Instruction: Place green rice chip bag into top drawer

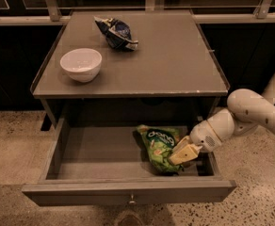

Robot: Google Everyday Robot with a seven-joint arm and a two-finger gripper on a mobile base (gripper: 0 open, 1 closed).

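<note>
Grey table (pixel 175 60) fills the single camera view, and the top drawer (pixel 104 149) stands pulled out beneath the front edge of the tabletop, its flat front panel carrying a small round knob (pixel 132 202). Inside the drawer, below the front right corner of the tabletop, the green rice chip bag (pixel 157 145) lies on the drawer floor in the right half, with its lettering facing up. The gripper (pixel 183 151) is down inside the drawer at the bag's right side, touching it. How far it is open, and whether it has hold of the bag, cannot be told. Its white arm (pixel 250 112) comes in from the right, past the drawer's right wall. On the tabletop a white bowl (pixel 81 64) sits near the left edge, and a dark blue and white snack bag (pixel 116 32) lies near the back edge, left of centre, well apart from the bowl.
</note>
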